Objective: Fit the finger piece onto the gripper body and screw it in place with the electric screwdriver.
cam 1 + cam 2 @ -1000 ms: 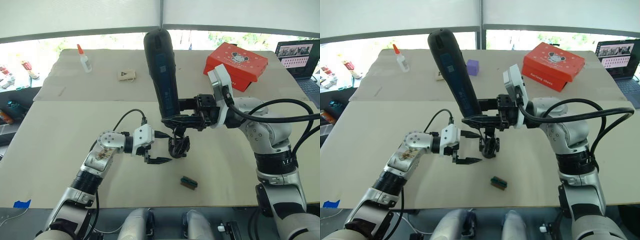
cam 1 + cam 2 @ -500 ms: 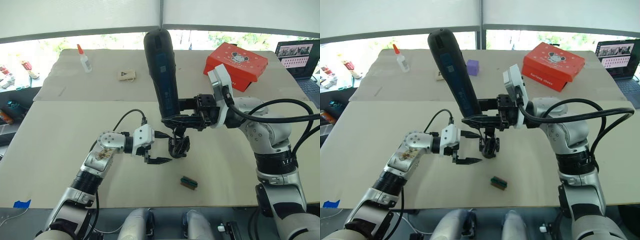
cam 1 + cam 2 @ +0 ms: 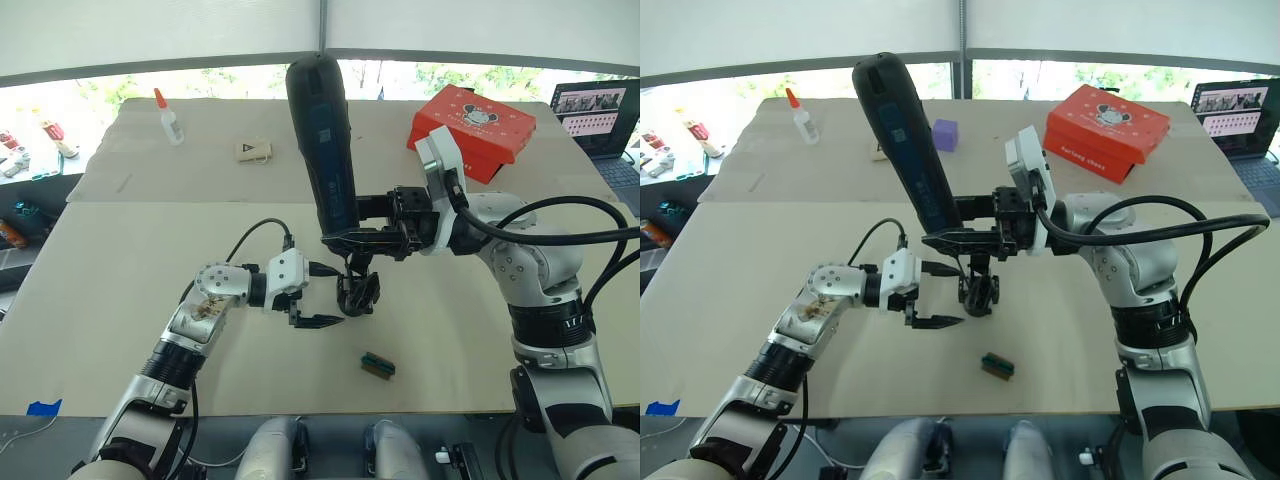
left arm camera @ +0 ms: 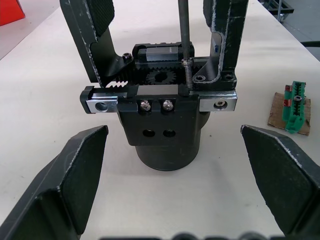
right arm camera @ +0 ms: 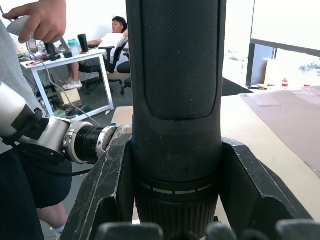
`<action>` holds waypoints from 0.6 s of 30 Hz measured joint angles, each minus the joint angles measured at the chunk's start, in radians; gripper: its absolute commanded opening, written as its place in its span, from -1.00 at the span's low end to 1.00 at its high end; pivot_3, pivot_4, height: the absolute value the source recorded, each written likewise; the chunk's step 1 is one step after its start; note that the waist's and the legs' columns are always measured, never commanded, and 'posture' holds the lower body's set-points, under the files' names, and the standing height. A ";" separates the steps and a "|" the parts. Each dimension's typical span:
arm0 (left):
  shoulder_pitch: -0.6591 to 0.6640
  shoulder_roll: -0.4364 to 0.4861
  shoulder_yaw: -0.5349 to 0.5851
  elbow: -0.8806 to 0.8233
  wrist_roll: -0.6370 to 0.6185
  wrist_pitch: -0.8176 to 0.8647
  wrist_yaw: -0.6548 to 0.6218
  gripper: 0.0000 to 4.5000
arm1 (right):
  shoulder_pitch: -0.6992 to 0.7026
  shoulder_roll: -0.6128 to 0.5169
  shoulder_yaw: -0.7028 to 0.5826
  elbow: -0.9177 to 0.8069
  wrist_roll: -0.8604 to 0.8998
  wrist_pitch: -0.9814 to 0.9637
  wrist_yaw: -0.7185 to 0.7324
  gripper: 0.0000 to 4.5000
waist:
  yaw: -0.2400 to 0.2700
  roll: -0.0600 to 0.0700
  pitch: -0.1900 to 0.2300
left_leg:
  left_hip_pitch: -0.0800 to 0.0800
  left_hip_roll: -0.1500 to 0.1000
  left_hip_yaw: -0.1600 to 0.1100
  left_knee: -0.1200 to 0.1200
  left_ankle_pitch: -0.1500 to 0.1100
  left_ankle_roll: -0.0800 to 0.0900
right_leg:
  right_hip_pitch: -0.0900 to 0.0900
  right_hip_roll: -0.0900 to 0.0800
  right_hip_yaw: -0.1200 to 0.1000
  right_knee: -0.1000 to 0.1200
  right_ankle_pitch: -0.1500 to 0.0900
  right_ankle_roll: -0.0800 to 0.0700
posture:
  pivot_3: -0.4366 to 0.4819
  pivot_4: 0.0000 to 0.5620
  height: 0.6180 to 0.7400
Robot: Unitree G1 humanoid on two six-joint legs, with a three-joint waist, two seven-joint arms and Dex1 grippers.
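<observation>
Left eye view: the thick black cylindrical electric screwdriver [image 3: 322,145] is being gripped upright by the right tool [image 3: 352,222] at centre frame, its bit touching the small black gripper body [image 3: 357,293]; the left tool [image 3: 318,296] is being kept spread beside it.

The right gripper [image 3: 958,238] clamps the electric screwdriver [image 3: 905,140] directly above the gripper body [image 3: 978,290]; the left gripper [image 3: 940,296] waits spread beside it.
</observation>
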 measured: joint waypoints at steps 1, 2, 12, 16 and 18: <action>0.000 0.000 0.000 0.000 0.000 0.000 0.000 1.00 | 0.000 0.000 0.000 0.000 0.000 0.000 0.000 -0.14 | 0.000 0.000 0.000 | 0.000 0.000 0.000 0.000 0.000 0.000 | 0.000 0.000 0.000 0.000 0.000 0.000 | -0.05 -0.47 1.00; 0.000 0.000 0.000 0.000 0.000 0.000 0.000 1.00 | 0.000 0.000 0.000 0.000 0.000 0.000 0.000 -0.14 | 0.000 0.000 0.000 | 0.000 0.000 0.000 0.000 0.000 0.000 | 0.000 0.000 0.000 0.000 0.000 0.000 | -0.05 -0.47 1.00; 0.001 0.000 0.000 0.000 0.000 0.000 0.001 1.00 | -0.008 -0.008 -0.004 -0.012 0.009 0.017 -0.006 -0.14 | 0.000 0.000 0.000 | 0.000 0.000 0.000 0.000 0.000 0.000 | 0.000 0.000 0.000 0.000 0.000 0.000 | -0.05 -0.47 1.00; 0.001 -0.001 0.000 0.000 0.000 0.000 0.001 1.00 | -0.017 -0.018 -0.010 -0.022 0.020 0.025 -0.007 -0.14 | 0.000 0.000 0.000 | 0.000 0.000 0.000 0.000 0.000 0.000 | 0.000 0.000 0.000 0.000 0.000 0.000 | -0.05 -0.47 1.00; 0.001 -0.001 0.000 0.000 0.000 0.000 0.001 1.00 | -0.017 -0.023 -0.011 -0.028 0.029 0.025 -0.006 -0.14 | 0.000 0.000 0.000 | 0.000 0.000 0.000 0.000 0.000 0.000 | 0.000 0.000 0.000 0.000 0.000 0.000 | -0.05 -0.47 1.00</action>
